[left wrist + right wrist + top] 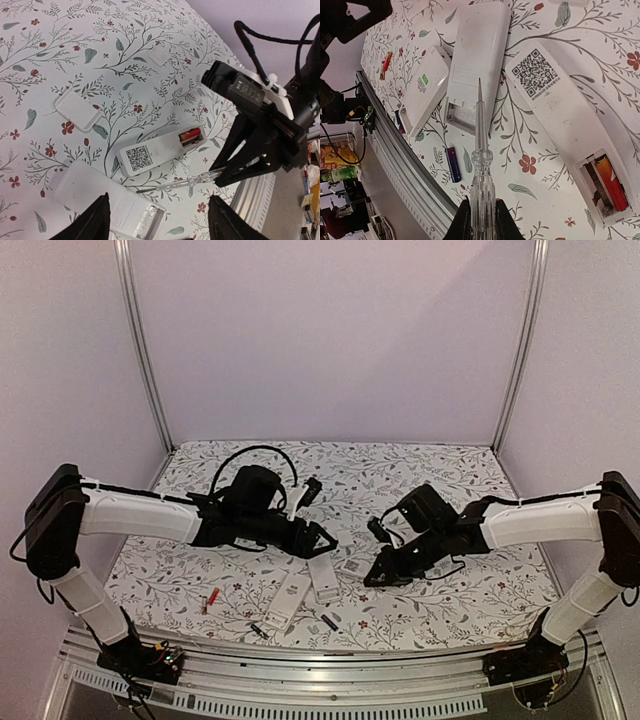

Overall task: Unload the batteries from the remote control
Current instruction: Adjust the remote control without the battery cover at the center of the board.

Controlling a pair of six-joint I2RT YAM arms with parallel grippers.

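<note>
A: What do we list first?
B: Flowered table (420, 465); then the remote (555, 100), centre-right, its compartment open.
A: Grippers?
B: Our left gripper (159, 210) spread wide; right gripper (481, 220) pinching a clear screwdriver (481, 165).
A: Batteries?
B: We see a red battery (612, 182) inside the remote, lower right; a dark battery (453, 164) loose, lower left.

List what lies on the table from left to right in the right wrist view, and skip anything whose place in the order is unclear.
Loose red-orange battery → remote with the green sticker → middle white remote → remote with the QR code.
</note>
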